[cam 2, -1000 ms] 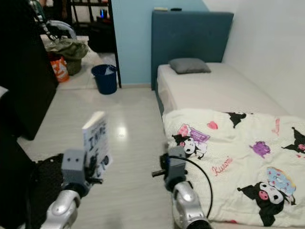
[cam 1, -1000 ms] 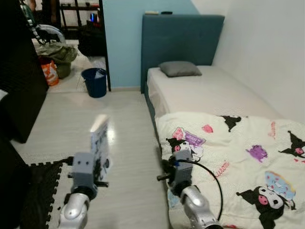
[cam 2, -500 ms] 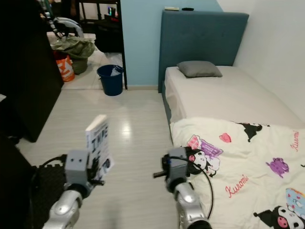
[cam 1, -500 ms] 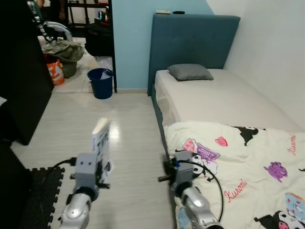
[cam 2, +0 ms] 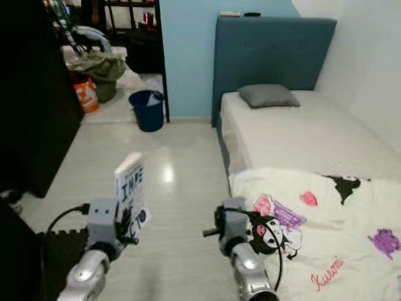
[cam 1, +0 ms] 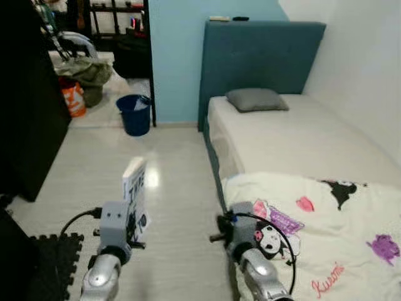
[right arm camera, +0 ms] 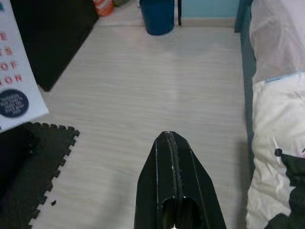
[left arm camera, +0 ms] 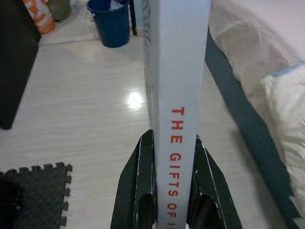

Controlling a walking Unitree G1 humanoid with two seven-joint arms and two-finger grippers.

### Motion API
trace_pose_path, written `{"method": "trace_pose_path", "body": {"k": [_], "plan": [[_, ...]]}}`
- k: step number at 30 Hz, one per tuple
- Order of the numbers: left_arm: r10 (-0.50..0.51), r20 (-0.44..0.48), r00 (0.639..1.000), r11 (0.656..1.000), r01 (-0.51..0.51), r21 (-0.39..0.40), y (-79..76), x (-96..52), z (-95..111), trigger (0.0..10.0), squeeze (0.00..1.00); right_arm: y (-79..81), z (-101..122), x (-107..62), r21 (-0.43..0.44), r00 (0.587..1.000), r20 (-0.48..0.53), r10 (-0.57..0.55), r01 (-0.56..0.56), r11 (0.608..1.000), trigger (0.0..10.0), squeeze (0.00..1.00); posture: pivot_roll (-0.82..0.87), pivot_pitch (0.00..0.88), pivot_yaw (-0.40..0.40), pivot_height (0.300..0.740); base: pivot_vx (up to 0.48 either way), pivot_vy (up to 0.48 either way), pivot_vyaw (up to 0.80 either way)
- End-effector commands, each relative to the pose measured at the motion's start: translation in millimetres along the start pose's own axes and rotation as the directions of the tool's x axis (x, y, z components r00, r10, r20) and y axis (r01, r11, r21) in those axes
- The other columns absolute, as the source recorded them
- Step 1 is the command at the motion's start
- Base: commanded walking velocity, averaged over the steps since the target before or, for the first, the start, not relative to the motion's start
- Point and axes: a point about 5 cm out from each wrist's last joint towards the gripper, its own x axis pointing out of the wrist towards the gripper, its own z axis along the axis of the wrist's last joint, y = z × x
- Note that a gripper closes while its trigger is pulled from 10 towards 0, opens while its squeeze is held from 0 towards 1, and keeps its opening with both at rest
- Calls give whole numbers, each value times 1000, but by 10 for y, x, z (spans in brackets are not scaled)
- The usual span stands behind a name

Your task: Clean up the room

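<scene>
Left wrist view: book (left arm camera: 176, 95) spine "THE GIFTS OF" | head views: cover

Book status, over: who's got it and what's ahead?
Left pincer shut on book, held upright. Right pincer shut, empty. Ahead: floor, bucket, bed to the right.

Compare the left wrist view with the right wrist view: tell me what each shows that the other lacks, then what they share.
Left wrist view alone: the white book's spine, upright, lettered "THE GIFTS OF" in red, clamped between the left gripper's jaws.

Right wrist view alone: the right gripper with its jaws shut on nothing, held above the floor, and the book's front cover with its dark round sticker.

Both: the blue bucket, the pale wood floor, the black foam mat, the bed's edge with the cartoon-print blanket, and the orange bag.
</scene>
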Motion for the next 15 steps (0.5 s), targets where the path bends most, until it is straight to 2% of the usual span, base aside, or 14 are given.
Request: {"method": "trace_pose_path", "body": {"k": [1,15], "plan": [[-15,20,1000,1000,15,1,-53,8,24,10000,0,-85,-27,-36,1,1000,-9,-27,27,1000,10000,0,20,83,-30,740,360,0,0],[-10,30,1000,1000,10,-4,-56,-2,27,10000,0,-63,-30,-31,-2,1000,-9,-16,16,1000,10000,0,26,70,-40,740,360,0,0]]}}
